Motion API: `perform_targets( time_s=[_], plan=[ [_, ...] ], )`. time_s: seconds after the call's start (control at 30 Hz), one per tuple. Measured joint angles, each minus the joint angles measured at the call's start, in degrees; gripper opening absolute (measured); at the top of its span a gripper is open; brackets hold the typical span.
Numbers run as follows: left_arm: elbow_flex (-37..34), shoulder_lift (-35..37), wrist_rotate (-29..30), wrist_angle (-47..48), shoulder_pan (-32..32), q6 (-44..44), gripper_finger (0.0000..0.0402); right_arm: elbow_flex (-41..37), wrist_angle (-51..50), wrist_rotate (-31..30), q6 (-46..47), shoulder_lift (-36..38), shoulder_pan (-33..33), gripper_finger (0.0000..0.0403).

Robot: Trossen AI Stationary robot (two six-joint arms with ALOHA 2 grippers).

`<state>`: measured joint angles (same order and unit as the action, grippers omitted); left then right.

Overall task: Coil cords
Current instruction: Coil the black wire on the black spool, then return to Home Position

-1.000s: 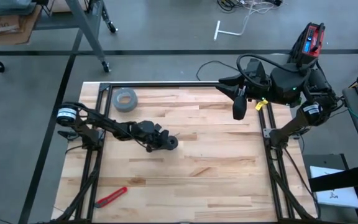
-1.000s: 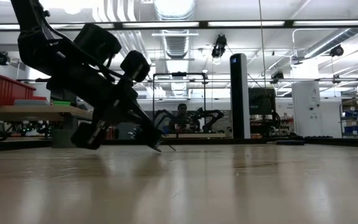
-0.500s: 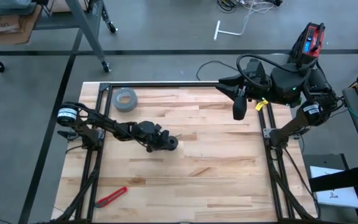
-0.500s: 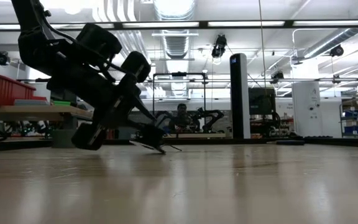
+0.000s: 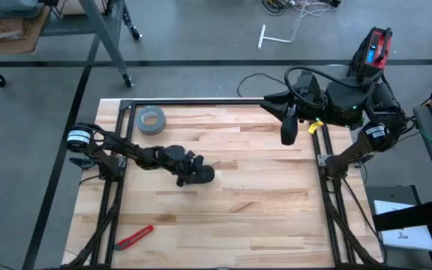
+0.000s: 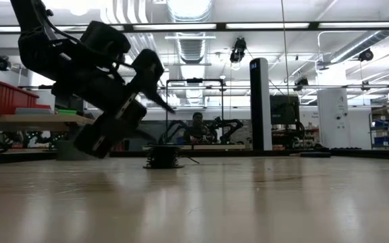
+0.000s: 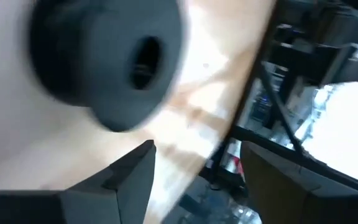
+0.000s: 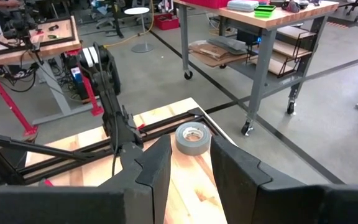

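Small black round reel [image 6: 163,156] lay flat mid-table, free beneath spread left gripper [image 5: 201,174]; right gripper [image 5: 288,133] spread, idle far right; coiling apparently unfinished

The left arm reaches from the table's left edge toward the middle, sloping steeply down from high up. Its gripper [image 5: 201,174] is tilted down, lifted just above the wood, fingers [image 7: 120,186] parted with nothing between them. The right arm is folded at the far right corner, its gripper [image 5: 288,133] hanging over the far edge, pointing left across the table, fingers [image 8: 151,168] apart.
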<state>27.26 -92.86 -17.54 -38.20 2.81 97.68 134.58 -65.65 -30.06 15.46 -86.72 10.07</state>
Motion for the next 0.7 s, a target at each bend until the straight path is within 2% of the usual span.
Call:
perform_targets(
  time_s=[0.37,0.47,0.57,0.63,0.7],
  plan=[
    [0.0,6.9,-0.3,-9.5,0.0,1.9,0.0185,0.0,-0.2,0.0,0.6,0.0,0.0,0.0108],
    [0.0,11.3,-0.1,-16.9,0.0,1.9,0.0185,-0.6,-2.8,0.2,9.4,-0.5,-0.5,0.0108],
    [0.3,17.2,5.0,-24.0,0.0,-1.2,0.0187,-2.2,-15.5,4.5,24.2,-2.2,-3.4,0.0108],
    [1.1,21.7,10.4,-25.5,0.0,-6.1,0.0188,-4.7,-22.6,5.9,27.8,-4.3,-4.9,0.0108],
    [2.0,26.4,14.6,-25.4,0.0,-12.3,0.0186,-8.3,-24.6,6.4,28.2,-6.6,-5.5,0.0108]
  ],
)
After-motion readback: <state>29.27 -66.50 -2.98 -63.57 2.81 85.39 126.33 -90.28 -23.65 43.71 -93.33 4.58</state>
